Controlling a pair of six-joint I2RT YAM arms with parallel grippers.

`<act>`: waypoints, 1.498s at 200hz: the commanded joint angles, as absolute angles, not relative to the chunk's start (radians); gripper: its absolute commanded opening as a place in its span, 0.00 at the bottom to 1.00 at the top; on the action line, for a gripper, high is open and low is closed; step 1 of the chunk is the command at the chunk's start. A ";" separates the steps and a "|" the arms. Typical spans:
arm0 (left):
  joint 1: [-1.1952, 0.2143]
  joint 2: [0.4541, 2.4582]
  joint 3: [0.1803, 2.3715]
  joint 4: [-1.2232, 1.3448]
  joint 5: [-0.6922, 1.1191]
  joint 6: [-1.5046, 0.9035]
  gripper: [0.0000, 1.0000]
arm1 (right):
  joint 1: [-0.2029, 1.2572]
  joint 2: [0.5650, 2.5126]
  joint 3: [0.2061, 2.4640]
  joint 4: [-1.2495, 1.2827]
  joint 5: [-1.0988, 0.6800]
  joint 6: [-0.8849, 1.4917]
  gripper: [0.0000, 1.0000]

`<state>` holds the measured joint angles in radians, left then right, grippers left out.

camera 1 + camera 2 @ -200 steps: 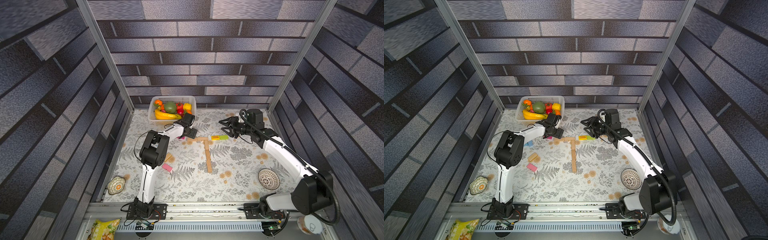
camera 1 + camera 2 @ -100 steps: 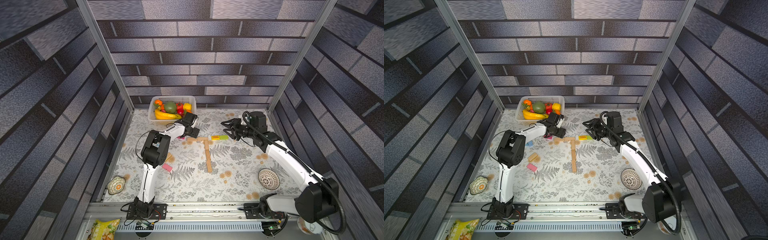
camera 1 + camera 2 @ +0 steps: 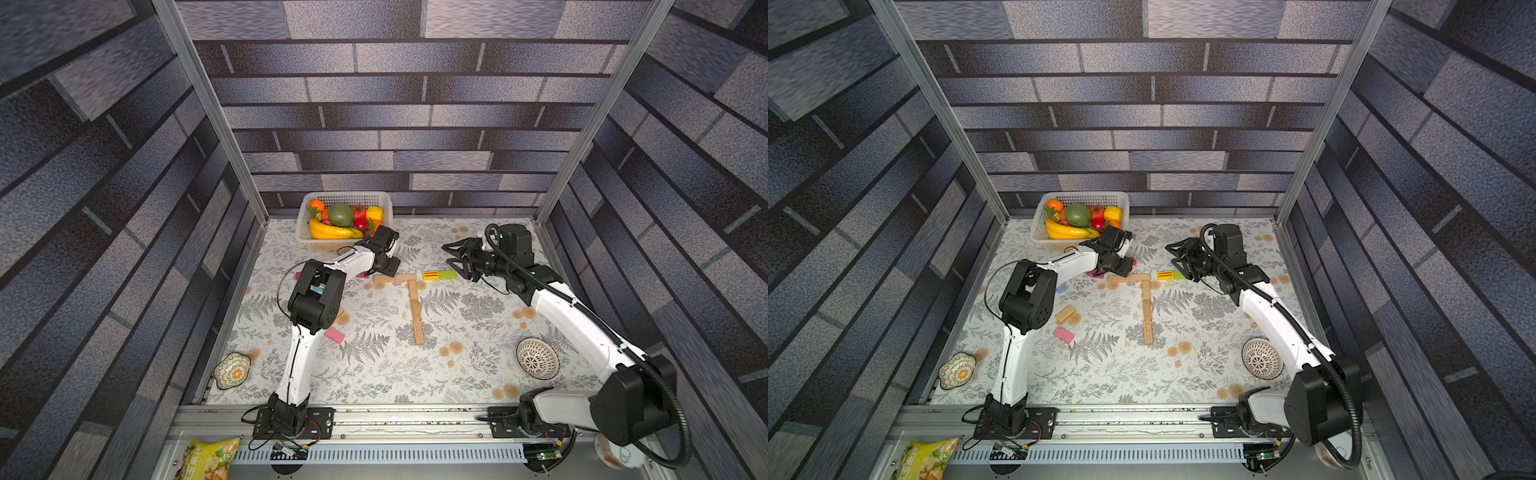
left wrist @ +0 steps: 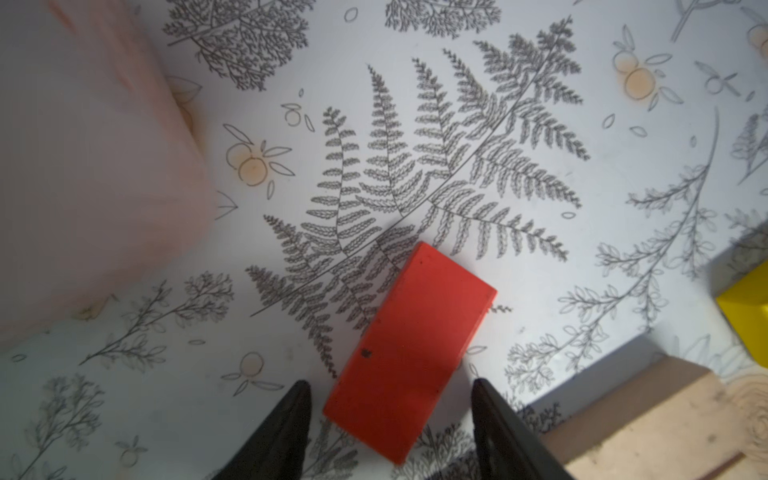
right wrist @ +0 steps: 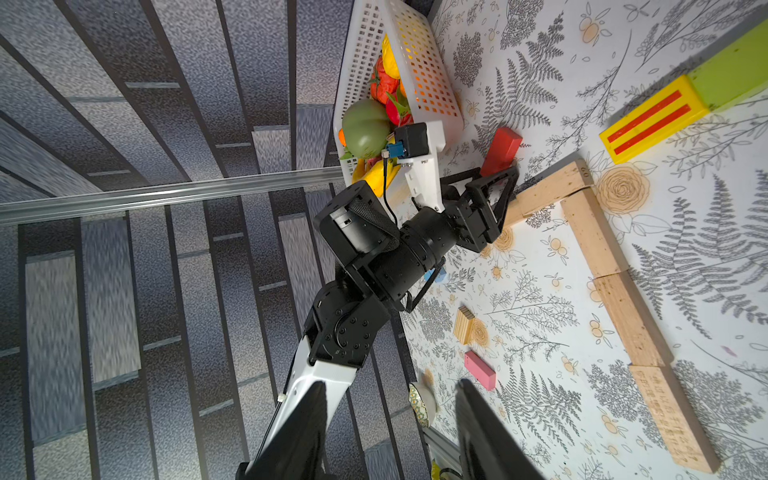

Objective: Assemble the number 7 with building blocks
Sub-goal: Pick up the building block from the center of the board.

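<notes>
Seemingly readying a grasp, left fingers (image 4: 286, 432) sit apart astride the red block (image 4: 409, 353); right fingers (image 5: 307, 432) hover apart, empty.

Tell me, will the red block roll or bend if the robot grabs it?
It probably won't roll: the red block lies flat, with square corners. It looks solid, so bending seems unlikely. Its smooth paint might slip if the left gripper pinches it crookedly.

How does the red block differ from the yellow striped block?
The red block is plain; the yellow block has two red stripes. The red block lies alone inside the open left hand; the yellow block touches a green block end to end. Both lie flat on the table.
</notes>
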<state>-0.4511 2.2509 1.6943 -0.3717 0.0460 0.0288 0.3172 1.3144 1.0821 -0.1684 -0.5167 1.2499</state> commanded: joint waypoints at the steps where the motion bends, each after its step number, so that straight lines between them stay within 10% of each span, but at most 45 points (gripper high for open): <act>1: -0.455 2.291 1.714 -0.449 0.028 0.031 0.73 | 0.310 1.317 1.075 -0.138 -0.507 1.260 0.51; 132: -0.448 2.395 1.924 -0.593 0.093 0.036 0.76 | 0.310 1.300 1.039 -0.141 -0.498 1.273 0.51; 299: -0.461 2.352 1.888 -0.572 0.060 0.045 0.28 | 0.310 1.254 1.001 -0.144 -0.480 1.271 0.51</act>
<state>-0.4568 2.3611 1.9076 -0.5175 0.0708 0.0311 0.3172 1.2892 1.0264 -0.1513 -0.4969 1.2675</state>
